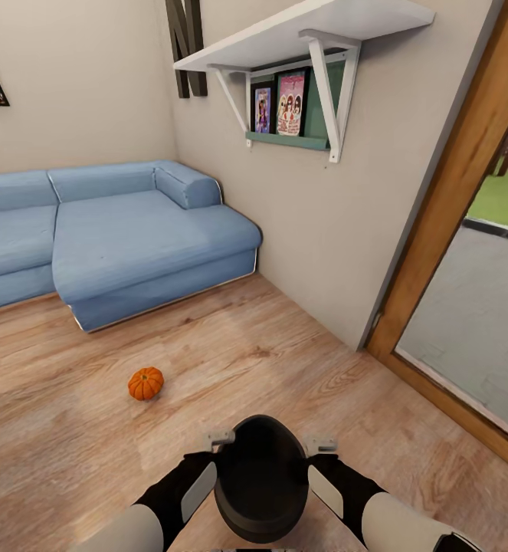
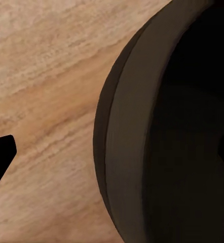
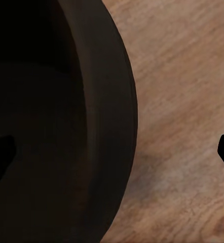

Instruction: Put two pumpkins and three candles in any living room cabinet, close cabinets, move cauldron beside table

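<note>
Cauldron [image 1: 260, 479], a round-bellied matte black pot with a wide dark mouth, sits nearest between the two arms, above the wood-grain plank floor [image 1: 70, 460]. The left gripper [image 2: 114, 152] and right gripper [image 3: 114, 152] each straddle its thick rim, one finger inside, one outside. Farther off a small ribbed orange pumpkin [image 1: 145, 383] lies on the floor, short of the soft blue sofa [image 1: 131, 238].

Head camera looks down over cauldron [image 1: 261, 479]; both wrist cameras close on its rim, apparently from opposite sides.
</note>
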Tool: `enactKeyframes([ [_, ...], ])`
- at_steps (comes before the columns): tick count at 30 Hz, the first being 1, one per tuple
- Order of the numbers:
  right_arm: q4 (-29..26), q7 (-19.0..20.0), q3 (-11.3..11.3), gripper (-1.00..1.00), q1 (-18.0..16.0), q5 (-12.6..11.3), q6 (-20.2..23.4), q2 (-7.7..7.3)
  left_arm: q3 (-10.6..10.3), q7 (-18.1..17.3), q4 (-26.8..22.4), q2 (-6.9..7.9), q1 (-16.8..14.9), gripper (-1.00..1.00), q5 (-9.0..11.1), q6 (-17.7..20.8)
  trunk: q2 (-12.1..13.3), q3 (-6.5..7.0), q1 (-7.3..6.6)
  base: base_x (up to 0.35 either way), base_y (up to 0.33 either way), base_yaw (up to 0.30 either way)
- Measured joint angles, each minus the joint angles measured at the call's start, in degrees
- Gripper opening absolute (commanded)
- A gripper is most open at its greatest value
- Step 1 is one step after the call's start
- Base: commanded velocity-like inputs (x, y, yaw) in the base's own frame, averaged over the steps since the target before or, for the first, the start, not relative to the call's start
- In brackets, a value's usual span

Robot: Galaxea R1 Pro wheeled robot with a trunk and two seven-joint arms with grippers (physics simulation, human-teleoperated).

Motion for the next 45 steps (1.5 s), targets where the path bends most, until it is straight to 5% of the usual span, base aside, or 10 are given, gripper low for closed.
enactKeyframes([
  [19, 0.0, 0.0, 0.1, 1.00, 0.0, 0.0, 0.0, 0.00, -0.6, -0.2, 0.9, -0.03, 0.0, 1.00, -0.1, -1.9, -2.5, -1.96, 1.43, 0.000, 0.000, 0.000],
  [41, 0.0, 0.0, 0.0, 1.00, 0.0, 0.0, 0.0, 0.00, -2.4, -0.3, 1.1, -0.04, 0.0, 1.00, -0.2, -1.9, -2.5, -1.96, 1.43, 0.000, 0.000, 0.000],
  [42, 0.0, 0.0, 0.0, -1.00, 0.0, 0.0, 0.1, 0.00, -2.4, -0.3, 1.1, -0.02, 0.0, 1.00, -0.2, -1.9, -2.5, -1.96, 1.43, 0.000, 0.000, 0.000],
  [45, 0.0, 0.1, 0.0, -1.00, 0.0, -0.3, 0.1, 0.01, -2.4, -0.3, 1.1, 0.01, 0.0, 1.00, -0.2, -1.9, -2.5, -1.96, 1.43, 0.000, 0.000, 0.000],
])
